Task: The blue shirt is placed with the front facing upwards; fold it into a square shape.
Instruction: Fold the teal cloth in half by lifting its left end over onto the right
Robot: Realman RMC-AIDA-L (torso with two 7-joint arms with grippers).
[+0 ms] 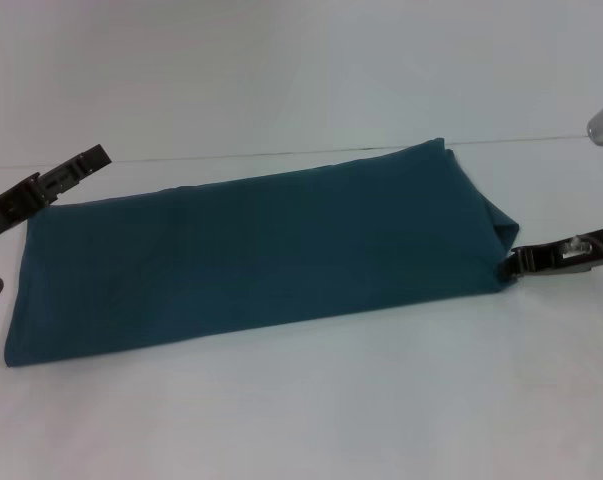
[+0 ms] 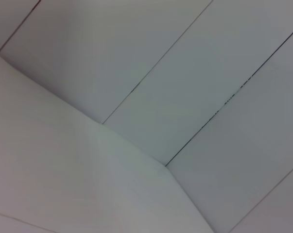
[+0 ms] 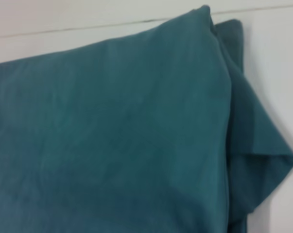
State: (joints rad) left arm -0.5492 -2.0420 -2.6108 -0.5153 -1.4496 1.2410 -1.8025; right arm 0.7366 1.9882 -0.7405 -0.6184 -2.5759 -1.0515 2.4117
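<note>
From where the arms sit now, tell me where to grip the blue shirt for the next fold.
Grip the blue shirt at its right short end, where a flap sticks out beside the right gripper. Come in from the right, probably low along the table. It lies as a long band, so that end must cross toward the left gripper.

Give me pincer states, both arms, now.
Left pincer: at the blue shirt's far left corner, state cannot be told.
Right pincer: at the shirt's right edge, grip cannot be told.
</note>
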